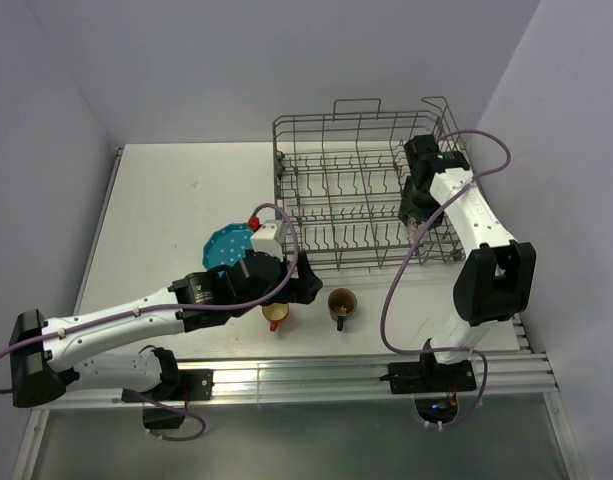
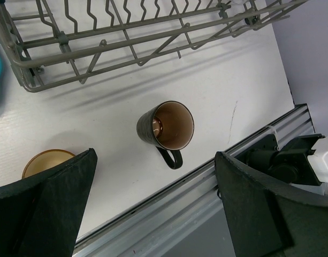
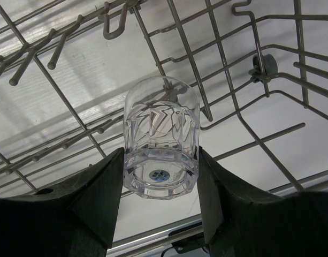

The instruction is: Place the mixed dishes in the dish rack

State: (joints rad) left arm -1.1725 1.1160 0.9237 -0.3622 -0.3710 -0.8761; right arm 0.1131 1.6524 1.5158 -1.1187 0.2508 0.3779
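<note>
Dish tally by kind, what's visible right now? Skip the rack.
Plate: 1, teal plate
Cup: 1, small orange cup
Mug: 1, dark brown mug
Glass: 1, clear glass, held in the right gripper
Total: 4

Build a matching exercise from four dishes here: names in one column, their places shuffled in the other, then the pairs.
1. small clear glass
2. dark brown mug
3. teal plate
4. small orange cup

A. on the table, just left of the mug
B. held in the right end effector, over the dish rack
C. on the table left of the rack, partly under the left arm
D. upright on the table in front of the rack

Pairs: 1-B, 2-D, 3-C, 4-A
</note>
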